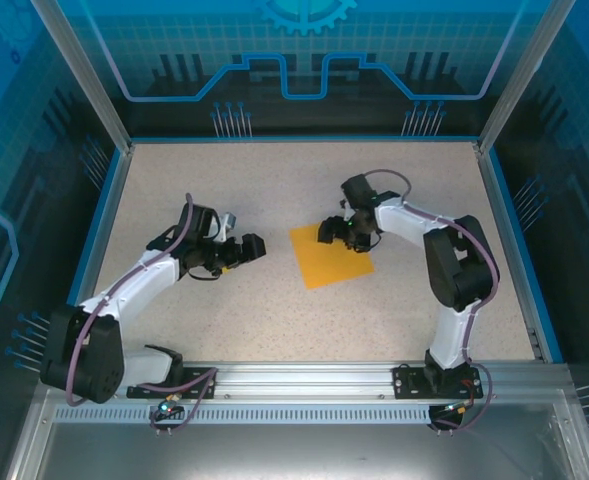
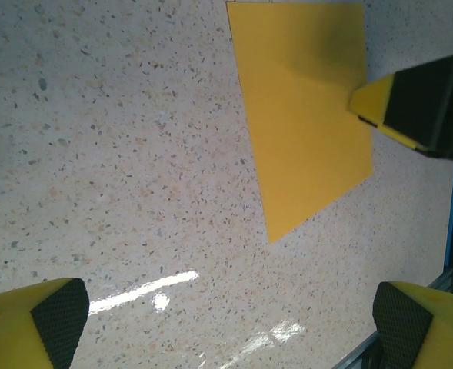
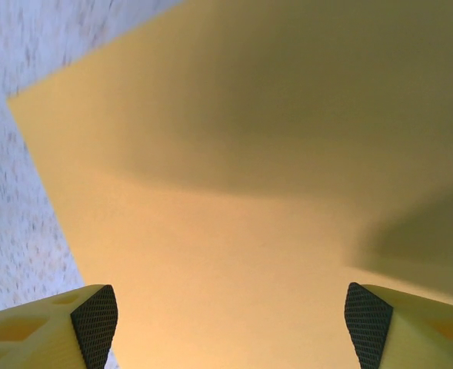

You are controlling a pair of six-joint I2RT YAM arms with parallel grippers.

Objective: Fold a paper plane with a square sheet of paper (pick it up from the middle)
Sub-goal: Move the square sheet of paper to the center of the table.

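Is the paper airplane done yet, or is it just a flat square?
Not yet. Nothing is folded: the square sheet of paper lies flat and uncreased on the table. Right now the right gripper hangs open over the sheet, and the left gripper is open beside it, over bare table. Left to do: pick the sheet up and make every fold.

**Fig.** Sheet of paper (image 1: 334,262) lies flat on bench (image 1: 274,330), just R of centre, betw. the two grippers. L gripper (image 1: 257,245) is to the sheet's L, apart from it, over bare bench. R gripper (image 1: 326,232) is above the sheet's far edge, its arm coming in from the R. L wrist view: sheet ahead of the jaws. R wrist view: sheet beneath & ahead of the jaws. Arm bases at bench's near edge.
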